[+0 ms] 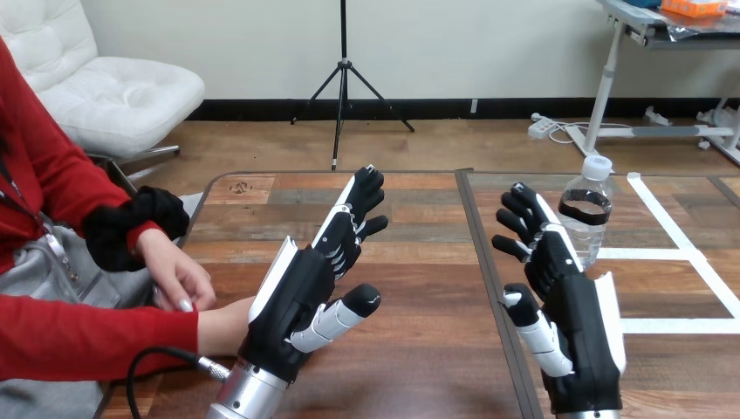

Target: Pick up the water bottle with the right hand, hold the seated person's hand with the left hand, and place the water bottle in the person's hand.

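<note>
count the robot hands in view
2. The left hand is at the table's left, beside the person's wrist; the right hand is at the right, just left of the water bottle. Neither is hidden.

There is one water bottle, one counter, two robot hands, a left hand and a right hand, and one person's hands at the left.

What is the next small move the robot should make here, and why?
Probably ease the right hand forward and right, up to the water bottle. The bottle stands upright on the table just beyond that hand, which is open and holds nothing, so the pick-up is not yet done.
</note>
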You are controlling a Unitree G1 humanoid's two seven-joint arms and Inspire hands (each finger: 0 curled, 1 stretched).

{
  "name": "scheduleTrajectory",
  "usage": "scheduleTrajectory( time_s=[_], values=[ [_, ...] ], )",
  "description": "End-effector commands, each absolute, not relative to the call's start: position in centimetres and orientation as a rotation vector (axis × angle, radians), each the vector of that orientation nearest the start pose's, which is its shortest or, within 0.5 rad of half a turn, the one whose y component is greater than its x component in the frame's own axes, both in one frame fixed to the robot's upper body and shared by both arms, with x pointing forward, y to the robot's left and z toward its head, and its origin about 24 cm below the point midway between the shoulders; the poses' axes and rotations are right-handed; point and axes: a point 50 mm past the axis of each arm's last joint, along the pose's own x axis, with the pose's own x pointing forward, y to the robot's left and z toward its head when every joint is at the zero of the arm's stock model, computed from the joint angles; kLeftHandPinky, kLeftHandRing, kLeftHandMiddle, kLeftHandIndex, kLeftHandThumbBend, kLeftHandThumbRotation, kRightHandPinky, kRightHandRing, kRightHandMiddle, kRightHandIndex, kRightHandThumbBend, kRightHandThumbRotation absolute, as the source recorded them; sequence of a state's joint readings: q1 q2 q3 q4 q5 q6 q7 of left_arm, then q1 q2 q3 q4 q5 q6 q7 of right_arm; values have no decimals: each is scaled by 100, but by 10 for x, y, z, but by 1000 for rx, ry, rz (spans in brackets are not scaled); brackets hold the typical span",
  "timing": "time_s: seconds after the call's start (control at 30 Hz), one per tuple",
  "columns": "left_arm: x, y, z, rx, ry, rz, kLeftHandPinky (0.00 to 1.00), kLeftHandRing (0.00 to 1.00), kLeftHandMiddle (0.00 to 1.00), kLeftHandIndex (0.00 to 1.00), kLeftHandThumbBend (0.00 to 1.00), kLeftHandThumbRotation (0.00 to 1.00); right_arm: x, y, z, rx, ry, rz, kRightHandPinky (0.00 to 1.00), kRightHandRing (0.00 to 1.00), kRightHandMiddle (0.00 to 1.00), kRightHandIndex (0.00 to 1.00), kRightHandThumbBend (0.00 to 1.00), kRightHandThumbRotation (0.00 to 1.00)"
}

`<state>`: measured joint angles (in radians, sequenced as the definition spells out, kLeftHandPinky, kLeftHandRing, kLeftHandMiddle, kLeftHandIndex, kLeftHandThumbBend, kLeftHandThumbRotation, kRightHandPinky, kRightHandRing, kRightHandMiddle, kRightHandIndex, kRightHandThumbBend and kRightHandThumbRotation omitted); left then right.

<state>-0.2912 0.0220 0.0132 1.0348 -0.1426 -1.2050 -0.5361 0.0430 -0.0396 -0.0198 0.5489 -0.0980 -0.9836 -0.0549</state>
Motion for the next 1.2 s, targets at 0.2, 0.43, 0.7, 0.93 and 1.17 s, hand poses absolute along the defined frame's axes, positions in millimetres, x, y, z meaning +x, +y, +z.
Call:
scheduleTrajectory(
  time_s=[0.2,0.43,0.7,0.93,1.17],
  values=[
    [265,124,21,62,-536,-477,92,98,100,100,100,82,224,-171,29,-137,-529,-95,76,86,90,89,100,82],
    [265,123,20,63,-532,-477,92,98,100,100,100,82,224,-178,31,-149,-538,-145,73,84,89,89,100,80],
    [265,123,20,59,-530,-478,92,98,100,100,100,82,224,-187,31,-157,-539,-186,74,82,87,89,100,77],
    [265,122,20,61,-531,-482,92,98,100,100,100,83,224,-195,30,-184,-524,-234,77,80,85,88,100,75],
    [265,122,20,63,-529,-485,91,98,100,100,100,83,224,-202,29,-194,-497,-302,77,77,84,86,100,75]
  ],
)
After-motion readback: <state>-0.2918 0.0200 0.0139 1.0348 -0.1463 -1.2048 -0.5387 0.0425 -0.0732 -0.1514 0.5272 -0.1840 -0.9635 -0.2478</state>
